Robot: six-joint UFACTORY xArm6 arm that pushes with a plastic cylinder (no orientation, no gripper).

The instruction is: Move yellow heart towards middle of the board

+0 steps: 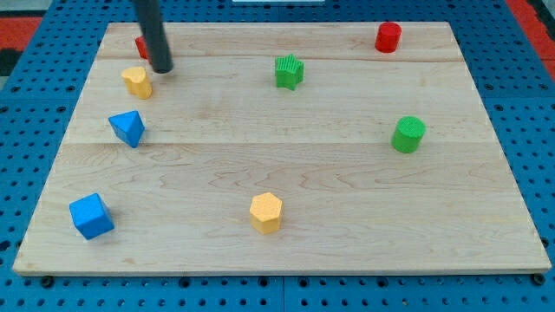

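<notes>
The yellow heart [137, 81] lies near the board's top left corner. My tip [162, 68] stands just to the upper right of it, very close, with contact not clear. A red block [140, 46] is partly hidden behind the rod, just above the yellow heart; its shape cannot be made out.
On the wooden board [347, 217]: a blue triangular block [128, 128] below the heart, a blue cube [91, 216] at the bottom left, a yellow hexagon [266, 212] at the bottom middle, a green star [289, 71] at the top middle, a green cylinder [408, 134] at the right, a red cylinder [388, 37] at the top right.
</notes>
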